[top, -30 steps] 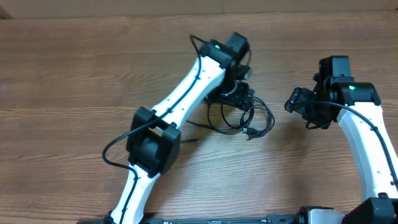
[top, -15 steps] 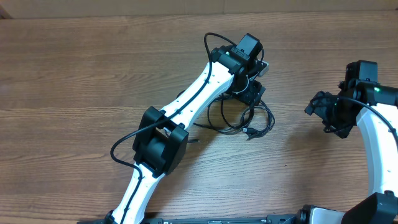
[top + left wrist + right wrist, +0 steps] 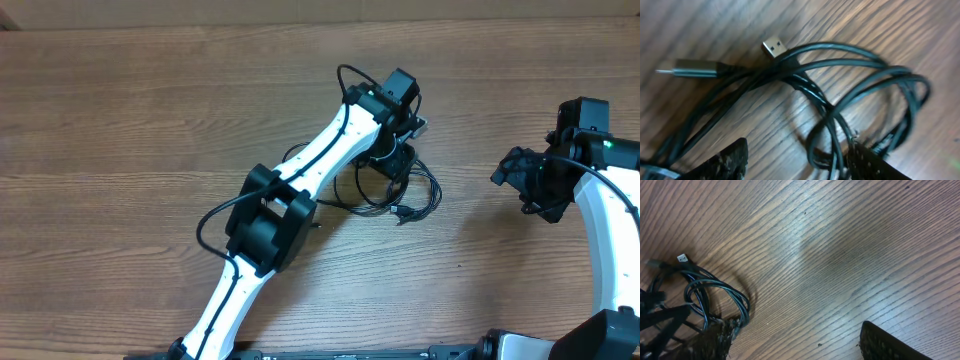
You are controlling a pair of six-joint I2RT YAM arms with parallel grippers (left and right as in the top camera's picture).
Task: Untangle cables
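The cables (image 3: 405,192) are thin black cords lying in a tangled, looping bundle on the wooden table. My left gripper (image 3: 392,160) hangs right over the bundle's upper left part. In the left wrist view its jaws stand apart, open, and one loop of the cables (image 3: 830,135) runs between the fingers (image 3: 727,162), close to the right one. A silver USB plug (image 3: 774,47) and a slim dark plug (image 3: 695,68) lie beyond the loops. My right gripper (image 3: 515,185) is open over bare wood to the right of the bundle. The cables (image 3: 715,295) show at the left edge of the right wrist view.
The wooden table (image 3: 120,120) stretches wide to the left and back. My left arm's elbow (image 3: 268,222) hangs over the table's middle front. Between the bundle and my right gripper lies bare wood (image 3: 840,255).
My left gripper shifted right, then settled back over the bundle with its jaws narrowing. My right arm drew away to the right and now holds still.
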